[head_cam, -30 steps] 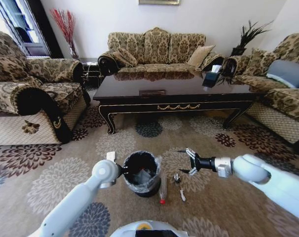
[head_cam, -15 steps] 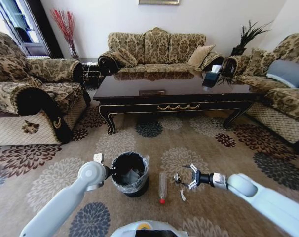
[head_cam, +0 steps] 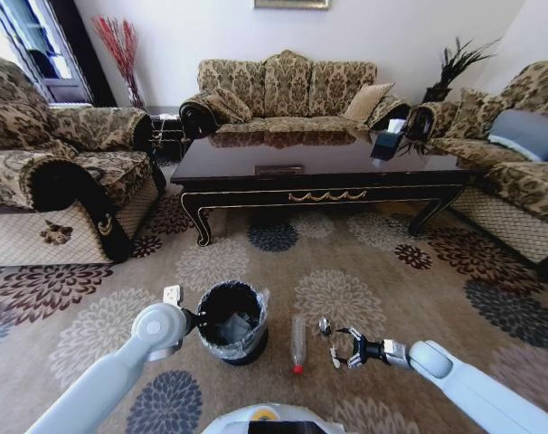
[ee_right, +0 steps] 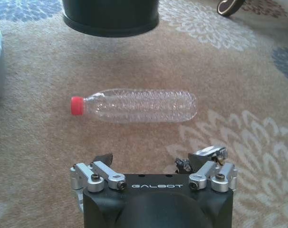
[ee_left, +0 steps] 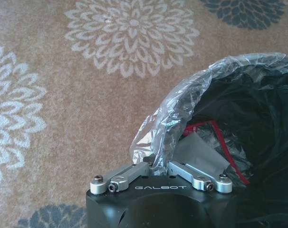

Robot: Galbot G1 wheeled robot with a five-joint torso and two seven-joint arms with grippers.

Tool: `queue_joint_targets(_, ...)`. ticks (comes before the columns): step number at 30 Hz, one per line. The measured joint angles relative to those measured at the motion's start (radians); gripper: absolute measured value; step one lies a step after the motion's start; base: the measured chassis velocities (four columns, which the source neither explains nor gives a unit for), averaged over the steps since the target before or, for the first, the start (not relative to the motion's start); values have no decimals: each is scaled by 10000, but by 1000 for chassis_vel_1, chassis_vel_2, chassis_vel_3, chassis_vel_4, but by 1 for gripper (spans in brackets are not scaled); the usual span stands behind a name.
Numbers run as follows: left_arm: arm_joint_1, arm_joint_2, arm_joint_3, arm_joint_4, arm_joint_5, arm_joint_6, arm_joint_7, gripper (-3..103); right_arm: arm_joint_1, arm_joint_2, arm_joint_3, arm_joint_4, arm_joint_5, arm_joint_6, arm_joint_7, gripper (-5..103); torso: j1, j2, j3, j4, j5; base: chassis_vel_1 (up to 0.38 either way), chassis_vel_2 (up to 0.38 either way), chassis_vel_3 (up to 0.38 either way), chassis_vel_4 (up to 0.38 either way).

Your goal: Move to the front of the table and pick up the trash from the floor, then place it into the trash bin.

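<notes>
Lying on its side on the flower-patterned carpet (head_cam: 346,271) is one clear ribbed plastic bottle (head_cam: 297,342) with a red cap, the cap pointing toward the near side. Just right of it, two smaller bits are resting: a shiny crumpled piece (head_cam: 325,325) and a thin white scrap (head_cam: 335,358). The right gripper (head_cam: 350,347) is hanging low over the carpet right beside these two bits, its metal fingers spread apart and holding nothing; in the right wrist view the bottle (ee_right: 134,105) is lying across the frame beyond the open fingers.

Left of the bottle, one round black trash bin (head_cam: 227,321) with a crinkled translucent liner over its rim is sitting on the carpet. The left gripper (ee_left: 157,176) is pinching that liner at the rim, on the bin's left side.

Farther off, one long glossy dark wooden table (head_cam: 319,172) with curved legs and gold scrollwork is standing.
</notes>
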Motion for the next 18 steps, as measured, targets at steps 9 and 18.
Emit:
queue_joint_targets(9,115,285,-103,-270,-4,0,-34,0,697,735,-466,-1345,-233,259,-52,80,0,0,0,0,1,0,0,0,0)
queue_joint_targets(18,142,346,-132,-295,-16,0,-47,0,900,1041,-519,-2224,-374,509,-155,66,0,0,0,0,1,0,0,0,0)
